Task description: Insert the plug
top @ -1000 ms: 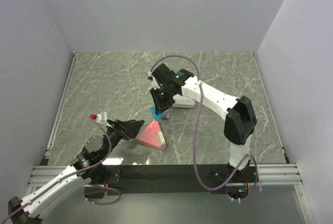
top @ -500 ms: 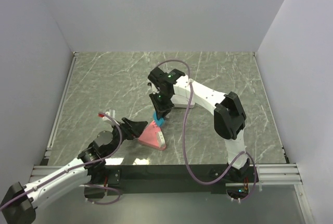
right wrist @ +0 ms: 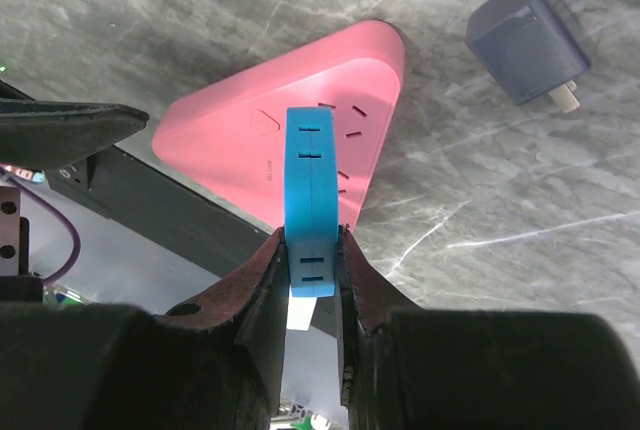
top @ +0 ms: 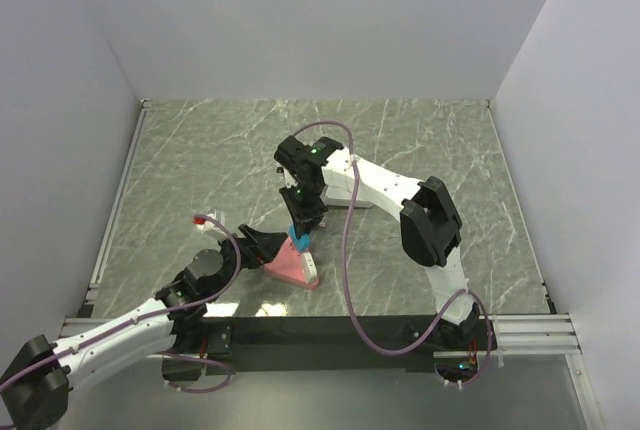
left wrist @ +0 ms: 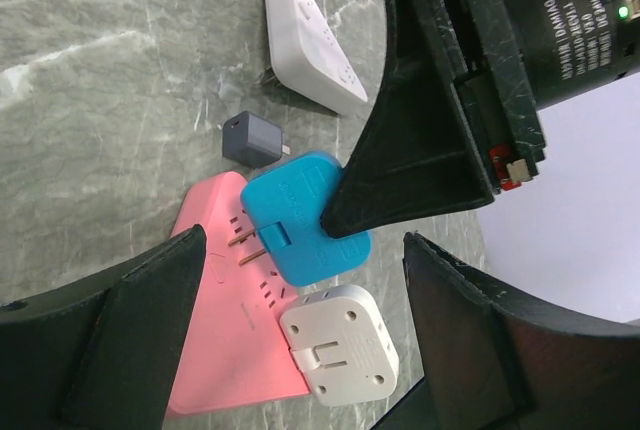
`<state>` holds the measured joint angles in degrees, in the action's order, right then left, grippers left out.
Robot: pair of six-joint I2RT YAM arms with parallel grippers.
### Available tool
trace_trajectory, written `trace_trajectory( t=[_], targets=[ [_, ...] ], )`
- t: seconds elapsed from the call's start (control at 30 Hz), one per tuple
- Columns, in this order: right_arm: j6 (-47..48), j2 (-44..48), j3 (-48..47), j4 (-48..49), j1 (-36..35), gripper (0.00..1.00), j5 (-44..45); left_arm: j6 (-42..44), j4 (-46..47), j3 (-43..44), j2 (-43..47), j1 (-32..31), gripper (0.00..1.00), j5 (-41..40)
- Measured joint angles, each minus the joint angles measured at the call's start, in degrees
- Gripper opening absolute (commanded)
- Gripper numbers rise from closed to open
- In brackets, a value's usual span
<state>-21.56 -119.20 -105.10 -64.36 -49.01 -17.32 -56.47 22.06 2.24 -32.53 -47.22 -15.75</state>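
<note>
The plug is a flat blue block (left wrist: 305, 215) with two brass prongs (left wrist: 240, 242). My right gripper (right wrist: 311, 235) is shut on it, pinching its two faces. It hangs over the pink triangular power strip (top: 288, 266), edge-on over the sockets (right wrist: 240, 140). The bare prongs point at the strip's face (left wrist: 220, 340), their tips at its slots. My left gripper (left wrist: 303, 240) is open and wide. It sits at the strip's left corner (top: 265, 247), with the strip beyond its fingertips.
A white square adapter (left wrist: 340, 345) is plugged into the pink strip's near end. A small grey cube charger (left wrist: 250, 138) lies on the marble just beyond the strip. Farther back lies a white power strip (left wrist: 310, 40). White walls enclose the table.
My right arm has brought the blue plug down and nearer, over the pink strip. My left gripper has come down at the strip's left corner.
</note>
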Motion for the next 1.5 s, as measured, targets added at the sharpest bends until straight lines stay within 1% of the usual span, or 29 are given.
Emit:
trace_trajectory(
  t=[0.37,0.6,0.87,1.2,1.5],
  targets=[
    [-1.7,-0.1,-0.5,-1.7,-0.1,0.00,2.6,-0.3,0.9,0.0,-1.3,-1.2,0.87,-1.1],
    [-2.1,-0.5,-3.2,-3.5,-0.1,0.00,4.4,-0.2,0.9,0.0,-1.3,-1.7,0.87,-1.3],
    [-2.6,-3.6,-6.2,-5.0,-0.2,0.00,5.3,-0.2,0.9,0.0,-1.3,-2.0,0.87,-1.7],
    [-2.7,-4.5,-9.1,-7.1,-0.8,0.00,5.8,-0.2,0.9,0.0,-1.0,-2.3,0.87,-1.7],
    [-3.1,-5.4,-9.3,-7.9,-1.4,0.00,6.0,-0.2,0.9,0.0,-1.0,-2.5,0.87,-2.1]
  ],
)
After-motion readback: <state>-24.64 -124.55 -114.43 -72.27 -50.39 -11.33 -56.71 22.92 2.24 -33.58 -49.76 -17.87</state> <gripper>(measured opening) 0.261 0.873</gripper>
